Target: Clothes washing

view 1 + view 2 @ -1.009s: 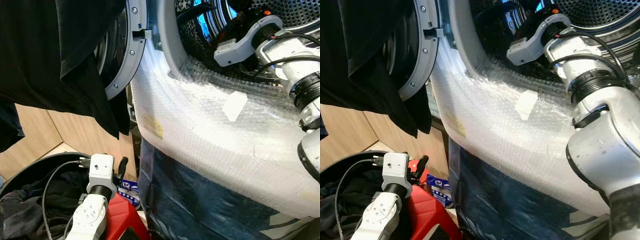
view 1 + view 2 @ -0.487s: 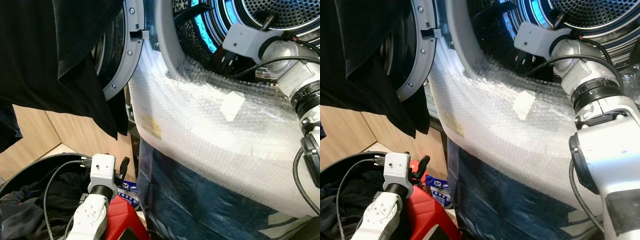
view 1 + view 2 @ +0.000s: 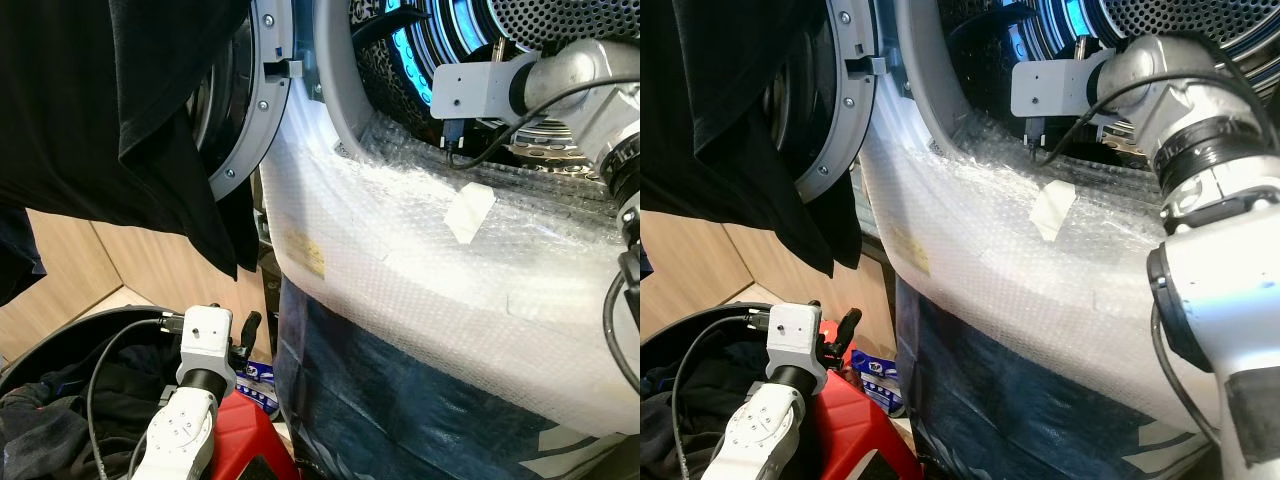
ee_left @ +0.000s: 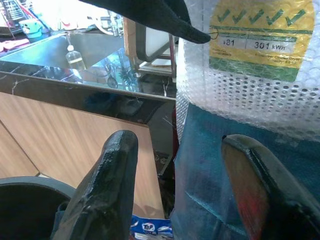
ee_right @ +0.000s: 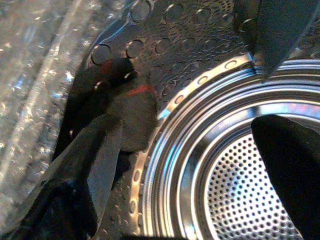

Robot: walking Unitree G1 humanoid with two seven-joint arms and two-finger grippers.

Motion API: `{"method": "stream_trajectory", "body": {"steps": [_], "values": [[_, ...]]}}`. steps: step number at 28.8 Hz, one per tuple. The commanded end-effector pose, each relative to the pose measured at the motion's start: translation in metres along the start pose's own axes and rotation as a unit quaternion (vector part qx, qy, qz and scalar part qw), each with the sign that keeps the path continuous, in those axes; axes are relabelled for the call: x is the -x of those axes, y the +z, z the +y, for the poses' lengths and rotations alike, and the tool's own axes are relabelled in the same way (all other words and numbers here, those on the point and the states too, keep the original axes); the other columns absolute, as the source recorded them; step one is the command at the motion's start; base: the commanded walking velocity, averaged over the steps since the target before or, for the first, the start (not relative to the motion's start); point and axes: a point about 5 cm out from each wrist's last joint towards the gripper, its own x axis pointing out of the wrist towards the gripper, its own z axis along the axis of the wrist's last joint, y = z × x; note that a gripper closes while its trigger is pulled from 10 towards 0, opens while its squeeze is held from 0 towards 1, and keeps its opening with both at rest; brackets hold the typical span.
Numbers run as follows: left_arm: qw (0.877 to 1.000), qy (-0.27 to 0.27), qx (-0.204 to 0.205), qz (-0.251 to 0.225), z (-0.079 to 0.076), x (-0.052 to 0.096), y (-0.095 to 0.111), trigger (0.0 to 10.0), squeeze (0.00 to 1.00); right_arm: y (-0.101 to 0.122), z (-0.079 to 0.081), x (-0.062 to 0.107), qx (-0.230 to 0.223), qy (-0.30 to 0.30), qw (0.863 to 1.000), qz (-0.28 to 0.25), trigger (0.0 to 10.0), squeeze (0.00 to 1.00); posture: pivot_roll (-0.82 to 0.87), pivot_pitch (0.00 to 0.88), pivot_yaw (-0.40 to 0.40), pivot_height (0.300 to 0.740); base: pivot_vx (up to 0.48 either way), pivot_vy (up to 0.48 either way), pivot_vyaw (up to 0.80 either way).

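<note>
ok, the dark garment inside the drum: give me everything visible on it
In the right wrist view, the dark garment lies crumpled against the perforated steel drum wall. It is black fabric with small red marks. The right gripper is open, apart from it, one finger nearest. Its full extent can't be made out.

The right arm (image 3: 1200, 170) is reaching forward and up from the lower right, its silver forearm bending at the wrist, with the grey wrist camera block (image 3: 475, 88) pointing leftward. A black cable is looping along the forearm. The right gripper (image 5: 200, 165) is holding its two black fingers (image 5: 85, 165) spread wide apart, nothing between them.

The left arm (image 3: 185, 430) is hanging low at the lower left, wrist upright, cable trailing from its camera housing. The left gripper (image 4: 185, 185) is likewise keeping its fingers (image 4: 107, 185) parted and empty.
</note>
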Motion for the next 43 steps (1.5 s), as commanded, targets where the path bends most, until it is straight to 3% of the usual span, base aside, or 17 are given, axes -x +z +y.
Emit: {"method": "stream_trajectory", "body": {"steps": [1,5,8,16,18,19,20,21,23,25,28,31,34,36,39,40,43], "values": [[1.000,-0.007,0.004,0.004,-0.002,0.002,0.000,10.0,0.00,0.003,-0.015,0.011,0.008,-0.011,1.000,0.003,10.0,0.00,0.01,0.000,-0.019,0.740,0.000,0.000,0.00],[1.000,-0.015,0.007,0.002,-0.005,0.002,0.001,10.0,0.00,-0.002,-0.023,0.019,0.093,0.004,0.993,0.069,10.0,0.00,0.01,0.000,-0.023,0.740,0.000,0.000,0.00],[1.000,-0.021,0.011,0.001,-0.008,0.003,0.002,10.0,0.00,-0.003,-0.033,0.026,0.163,-0.007,0.980,0.116,10.0,0.00,0.00,0.000,-0.024,0.740,0.000,0.000,0.00],[1.000,-0.027,0.013,0.002,-0.011,0.004,0.001,10.0,0.00,0.006,-0.043,0.032,0.182,-0.023,0.977,0.107,10.0,0.00,0.00,0.000,-0.029,0.740,0.000,0.000,0.00],[1.000,-0.027,0.014,0.001,-0.011,0.004,0.002,10.0,0.00,0.008,-0.043,0.031,0.162,-0.032,0.982,0.092,10.0,0.00,0.00,0.000,-0.032,0.740,0.000,0.000,0.00],[1.000,-0.025,0.015,-0.001,-0.012,0.003,0.002,10.0,0.00,0.011,-0.045,0.030,0.119,-0.057,0.989,0.065,10.0,0.00,-0.01,0.000,-0.032,0.740,0.000,0.000,0.00],[1.000,-0.025,0.015,-0.001,-0.012,0.003,0.002,10.0,0.00,0.011,-0.045,0.030,0.119,-0.057,0.989,0.065,10.0,0.00,-0.01,0.000,-0.032,0.740,0.000,0.000,0.00],[1.000,-0.022,0.017,-0.002,-0.013,0.003,0.003,10.0,0.00,0.018,-0.048,0.029,0.043,-0.101,0.994,-0.002,10.0,0.00,0.00,0.000,-0.030,0.740,0.000,0.000,0.00],[1.000,-0.020,0.018,-0.002,-0.013,0.003,0.002,10.0,0.00,0.021,-0.048,0.028,-0.007,-0.135,0.990,-0.048,10.0,0.00,-0.01,0.000,-0.037,0.740,0.000,0.000,0.00],[1.000,-0.019,0.018,-0.002,-0.013,0.002,0.002,10.0,0.00,0.021,-0.046,0.026,-0.024,-0.141,0.988,-0.065,10.0,0.00,-0.01,0.000,-0.032,0.740,0.000,0.000,0.00],[1.000,-0.020,0.018,0.000,-0.013,0.002,0.001,10.0,0.00,0.022,-0.033,0.017,-0.103,-0.157,0.972,-0.145,10.0,0.00,-0.02,0.000,-0.026,0.740,0.000,0.000,0.00],[1.000,-0.024,0.016,-0.001,-0.013,0.001,0.001,10.0,0.00,0.019,-0.031,0.016,-0.209,-0.217,0.929,-0.214,10.0,0.00,-0.02,0.000,-0.019,0.740,0.000,0.000,0.00],[1.000,-0.025,0.016,-0.001,-0.014,0.000,0.002,10.0,0.00,0.006,-0.029,0.015,-0.282,-0.286,0.891,-0.213,10.0,0.00,-0.03,0.000,-0.015,0.740,0.000,0.000,0.00],[1.000,-0.025,0.017,-0.001,-0.014,0.000,0.001,10.0,0.00,-0.006,-0.023,0.013,-0.364,-0.320,0.848,-0.215,10.0,0.00,-0.03,0.000,-0.011,0.740,0.000,0.000,0.00],[0.999,-0.027,0.018,0.001,-0.016,0.001,0.001,10.0,0.00,-0.015,-0.006,0.008,-0.490,-0.361,0.745,-0.273,10.0,0.00,-0.03,0.005,-0.011,0.740,0.000,0.000,0.00],[0.999,-0.027,0.018,0.001,-0.016,0.001,0.001,10.0,0.00,-0.015,-0.006,0.008,-0.490,-0.361,0.745,-0.273,10.0,0.00,-0.03,0.005,-0.011,0.740,0.000,0.000,0.00],[0.999,-0.027,0.018,0.001,-0.017,0.001,0.000,10.0,0.00,-0.022,0.015,0.007,-0.500,-0.415,0.704,-0.287,10.0,0.00,-0.02,0.007,-0.007,0.740,0.000,0.000,0.00]]}}
